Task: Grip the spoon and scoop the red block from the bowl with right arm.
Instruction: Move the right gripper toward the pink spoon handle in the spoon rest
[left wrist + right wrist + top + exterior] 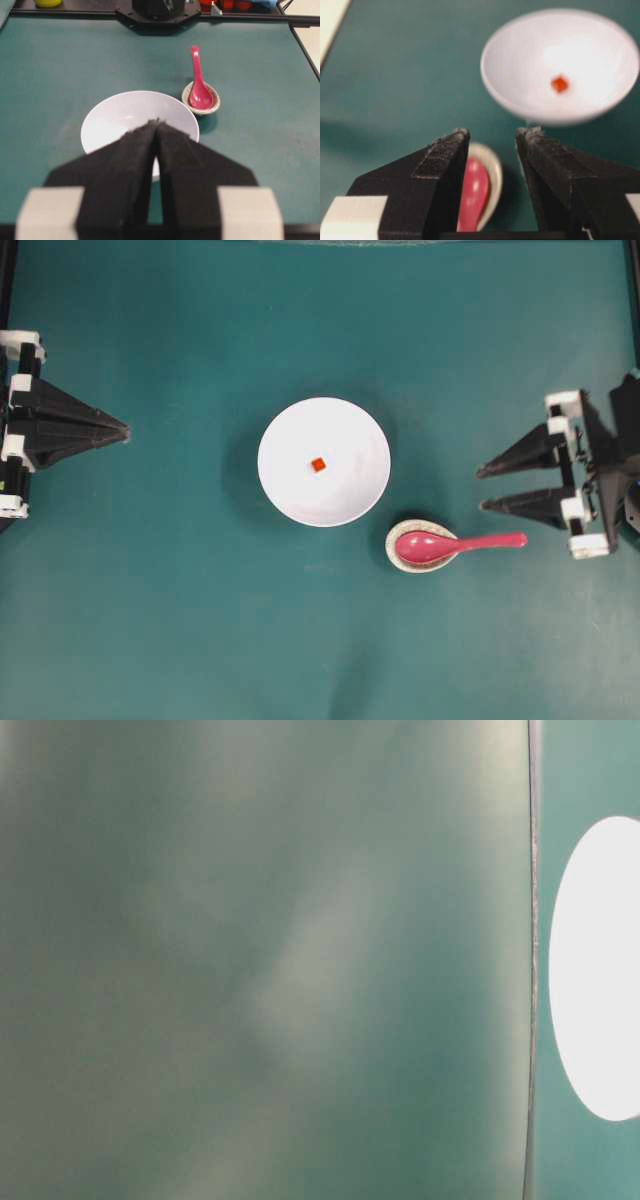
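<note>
The table-level view is a green blur, with the bowl (pixel 598 970) cut off at its right edge. In the left wrist view the left gripper (pixel 156 125) hides the bowl's near rim and the red block. In the right wrist view a finger (pixel 445 165) covers part of the spoon (pixel 474 197).

No readable text, labels, brands or numbers in any view; bowl (pixel 324 462), spoon (pixel 455 544), small dish (pixel 420 560) and table (pixel 180 620) are all plain and unmarked.
</note>
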`<state>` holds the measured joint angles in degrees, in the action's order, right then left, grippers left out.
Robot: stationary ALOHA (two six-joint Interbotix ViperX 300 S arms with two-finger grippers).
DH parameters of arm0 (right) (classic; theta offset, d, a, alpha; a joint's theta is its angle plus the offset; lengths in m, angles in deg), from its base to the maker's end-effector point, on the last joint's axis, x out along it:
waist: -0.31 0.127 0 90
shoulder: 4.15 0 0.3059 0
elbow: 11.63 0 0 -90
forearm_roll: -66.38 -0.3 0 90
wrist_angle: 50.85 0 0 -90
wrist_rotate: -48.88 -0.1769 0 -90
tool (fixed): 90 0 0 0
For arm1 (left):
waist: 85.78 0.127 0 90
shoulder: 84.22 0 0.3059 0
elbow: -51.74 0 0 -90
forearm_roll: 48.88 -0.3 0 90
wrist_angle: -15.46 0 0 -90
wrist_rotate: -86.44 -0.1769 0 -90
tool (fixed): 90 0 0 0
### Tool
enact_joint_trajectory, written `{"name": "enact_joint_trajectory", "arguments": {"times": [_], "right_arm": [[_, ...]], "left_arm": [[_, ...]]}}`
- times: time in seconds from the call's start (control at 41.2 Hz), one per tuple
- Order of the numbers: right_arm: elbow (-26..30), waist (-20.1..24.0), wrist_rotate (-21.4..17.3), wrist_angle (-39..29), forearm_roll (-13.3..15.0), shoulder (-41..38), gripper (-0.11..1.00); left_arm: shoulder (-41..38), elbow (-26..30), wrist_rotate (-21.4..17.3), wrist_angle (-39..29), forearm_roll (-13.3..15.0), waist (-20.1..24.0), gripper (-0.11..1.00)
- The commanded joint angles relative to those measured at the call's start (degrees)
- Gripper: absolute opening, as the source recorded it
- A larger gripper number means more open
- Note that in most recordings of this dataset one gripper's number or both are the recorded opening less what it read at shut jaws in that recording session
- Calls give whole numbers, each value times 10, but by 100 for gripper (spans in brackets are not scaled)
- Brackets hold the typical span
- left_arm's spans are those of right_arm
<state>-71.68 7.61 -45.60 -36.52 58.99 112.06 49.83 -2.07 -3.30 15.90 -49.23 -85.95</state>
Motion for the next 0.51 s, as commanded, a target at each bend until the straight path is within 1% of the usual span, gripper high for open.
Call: {"name": "enact_joint_trajectory", "arguments": {"times": [0.0, 0.097, 0.243, 0.315, 0.485], "right_arm": [[-10, 18, 0, 44, -4, -25, 49], [-32, 35, -2, 105, -18, -51, 49], [-62, 62, -2, 200, -54, -91, 49], [-71, 75, -2, 230, -65, -112, 49], [-82, 99, -2, 272, -87, -163, 49]], "left_arm": [[-4, 14, -1, 3, -1, -1, 0], [-4, 14, -1, 2, -1, 0, 0], [-4, 14, -2, 2, -1, 0, 0], [-4, 13, -3, 2, -1, -1, 0], [-4, 14, -4, 2, -1, 0, 0]]}}
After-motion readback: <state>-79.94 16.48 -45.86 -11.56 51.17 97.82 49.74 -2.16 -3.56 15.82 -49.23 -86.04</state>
